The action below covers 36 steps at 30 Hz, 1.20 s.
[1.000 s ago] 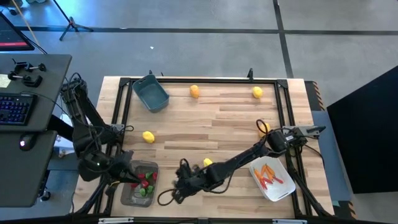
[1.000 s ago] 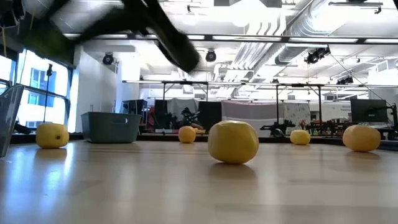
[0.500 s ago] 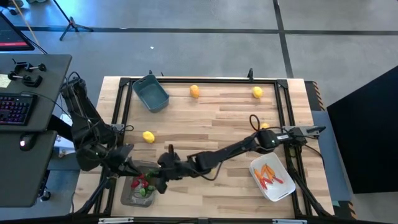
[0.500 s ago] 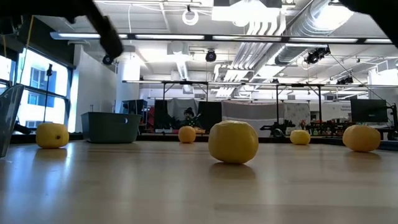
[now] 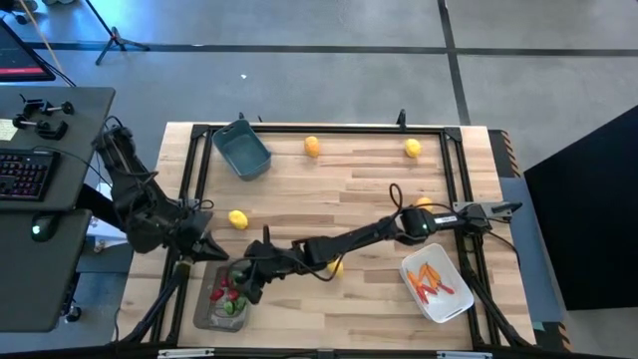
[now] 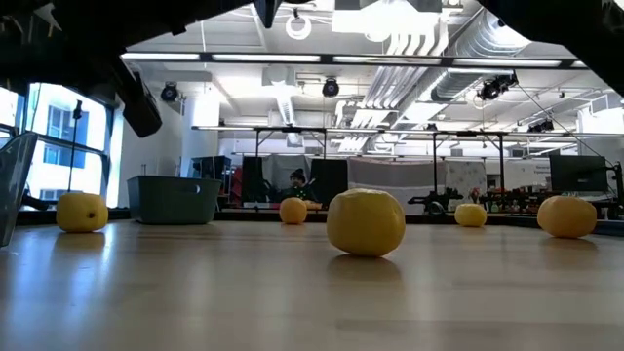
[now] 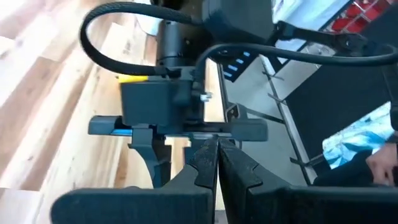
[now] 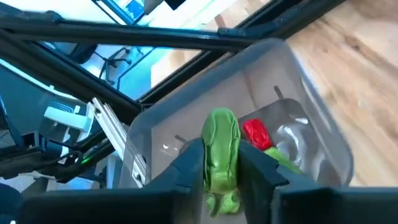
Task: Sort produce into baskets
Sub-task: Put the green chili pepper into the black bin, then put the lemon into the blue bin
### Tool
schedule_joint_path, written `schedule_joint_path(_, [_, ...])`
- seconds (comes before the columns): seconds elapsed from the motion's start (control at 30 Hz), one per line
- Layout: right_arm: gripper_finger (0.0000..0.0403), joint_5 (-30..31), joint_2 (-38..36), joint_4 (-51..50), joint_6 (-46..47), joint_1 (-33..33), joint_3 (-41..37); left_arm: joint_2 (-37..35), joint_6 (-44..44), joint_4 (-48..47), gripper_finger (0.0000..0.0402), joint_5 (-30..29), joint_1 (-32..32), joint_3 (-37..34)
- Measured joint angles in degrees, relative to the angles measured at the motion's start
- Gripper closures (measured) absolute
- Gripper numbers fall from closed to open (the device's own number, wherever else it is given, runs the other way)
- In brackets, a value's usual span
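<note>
Green and seemingly light, rigid plastic, the toy vegetable [image 8: 221, 155] is not yet gripped by the opening right gripper [image 8: 219, 167] fingers above the grey tray [image 8: 323, 134]; the left gripper [image 7: 216, 167] is shut, empty.

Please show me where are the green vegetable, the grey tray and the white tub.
green vegetable [image 8: 221, 144]: right wrist view, middle of its body.
grey tray [image 8: 311, 109]: right wrist view, its side wall.
white tub [image 5: 456, 305]: high view, its rim.
</note>
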Motion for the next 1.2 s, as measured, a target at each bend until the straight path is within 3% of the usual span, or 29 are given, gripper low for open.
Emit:
schedule_joint_path(0.33, [0.0231,-2.7,0.0,0.0,-0.1,-1.5,0.0,-2.2,0.6,-4.0,0.0401,4.0,7.9,0.0])
schedule_joint_path(0.47, [0.0213,-7.8,-1.1,-2.4,-2.4,-2.5,0.0,-1.8,-1.6,-6.1,0.0401,5.5,11.2,0.0])
schedule_joint_path(0.6, [0.026,-7.2,-5.2,-14.4,-8.7,-4.0,0.1,-1.5,-1.6,-7.8,0.0401,5.8,14.6,0.0])
schedule_joint_path(0.77, [0.0385,-3.7,-9.1,-27.6,-19.2,-6.6,0.1,-0.6,-0.5,-9.6,0.0401,8.8,20.4,0.0])
schedule_joint_path(0.97, [0.0399,-0.1,-11.1,-30.1,-28.3,-10.3,0.1,0.4,6.1,-10.1,0.0401,17.5,28.1,0.0])
schedule_joint_path(1.07, [0.0401,-3.1,-9.8,-25.8,-30.8,-12.2,-1.5,1.1,9.0,-10.7,0.0401,23.0,32.4,0.0])
schedule_joint_path(1.2, [0.0402,-9.5,-9.9,-12.4,-28.8,-14.0,-11.3,2.3,13.4,-12.4,0.0401,30.5,38.3,0.0])
